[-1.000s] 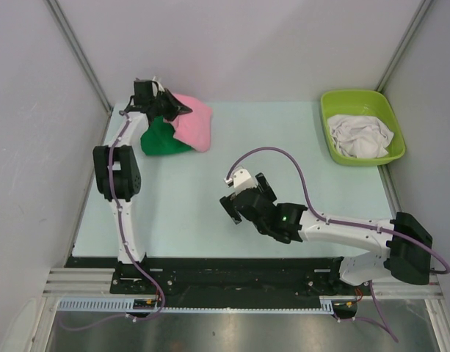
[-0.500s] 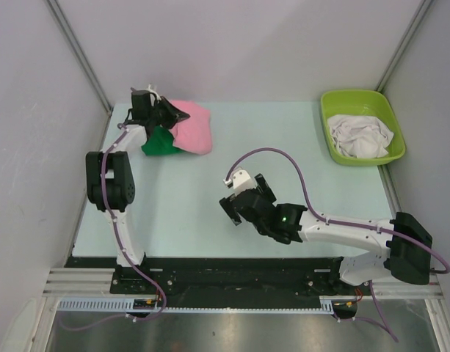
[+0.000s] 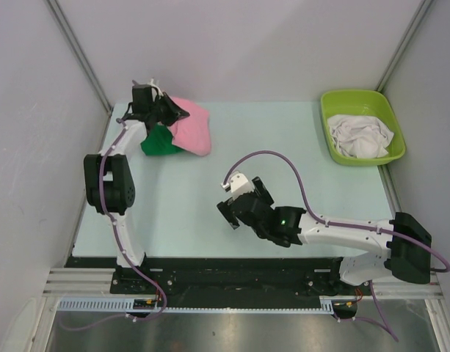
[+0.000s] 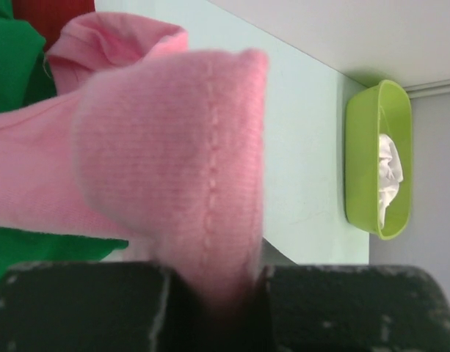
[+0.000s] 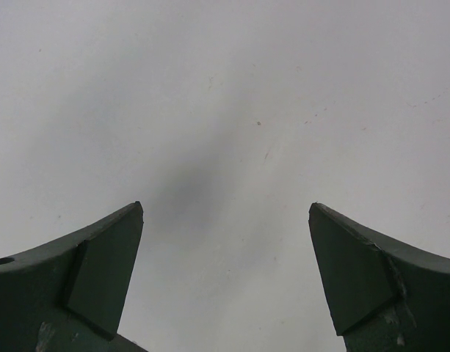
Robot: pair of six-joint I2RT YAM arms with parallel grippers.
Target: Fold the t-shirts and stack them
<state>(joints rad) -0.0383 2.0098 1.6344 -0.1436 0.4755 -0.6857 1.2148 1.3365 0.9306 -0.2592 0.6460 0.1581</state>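
My left gripper (image 3: pixel 173 112) is at the table's far left corner, shut on a fold of the pink t-shirt (image 3: pixel 192 126). In the left wrist view the pink t-shirt (image 4: pixel 166 147) bulges out from between the jaws of my left gripper (image 4: pixel 213 286). A green t-shirt (image 3: pixel 159 141) lies partly under the pink one, and a strip of red t-shirt (image 4: pixel 52 13) shows beside it. White t-shirts (image 3: pixel 363 136) lie crumpled in the tub. My right gripper (image 3: pixel 228 213) hovers open over mid-table; in its wrist view my right gripper (image 5: pixel 226 207) has nothing between its fingers.
A lime-green plastic tub (image 3: pixel 329 117) stands at the back right corner, near the right wall. Grey walls close in the table at the back and on both sides. The pale table top (image 3: pixel 283 147) lies between the shirt pile and the tub.
The left arm's elbow has swung left and the pink t-shirt has shifted slightly with the gripper. The right gripper has drifted a little toward the near left.
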